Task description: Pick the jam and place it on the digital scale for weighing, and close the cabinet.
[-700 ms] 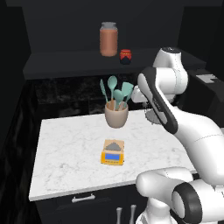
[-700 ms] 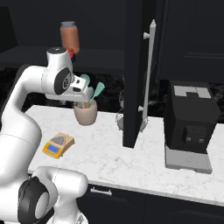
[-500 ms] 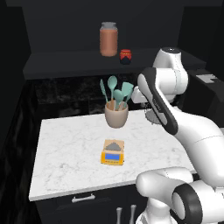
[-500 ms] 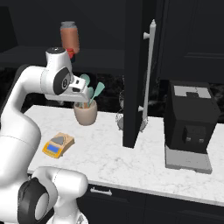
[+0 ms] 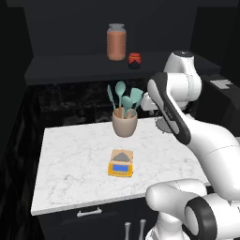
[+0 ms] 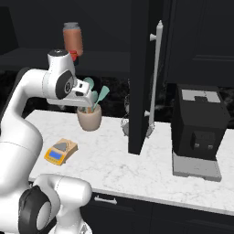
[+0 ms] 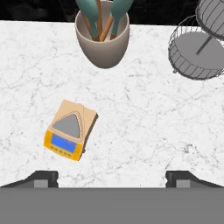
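A: Surface?
B: White marbled counter (image 5: 70, 173); black walls, black lower cabinets. On it: digital scale (image 7: 69, 130), utensil cup (image 7: 102, 37), wire basket stand (image 7: 194, 50).

A: Jam?
B: Jam (image 5: 135, 60) on the dark shelf (image 5: 70, 70), beside the tall orange-brown jar (image 5: 116, 42).

A: Cabinet?
B: Cabinet (image 6: 145, 77) door standing open, by the coffee machine (image 6: 197, 130).

A: Tool?
B: Tool (image 7: 112, 178) spread wide, holding nothing, above the counter.

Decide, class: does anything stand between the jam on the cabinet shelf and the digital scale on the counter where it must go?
The jam sits on the open shelf, above and behind the utensil cup. The digital scale lies in front of that cup with its plate bare. So a straight descent meets the cup's spoons; lifting forward over them avoids that.
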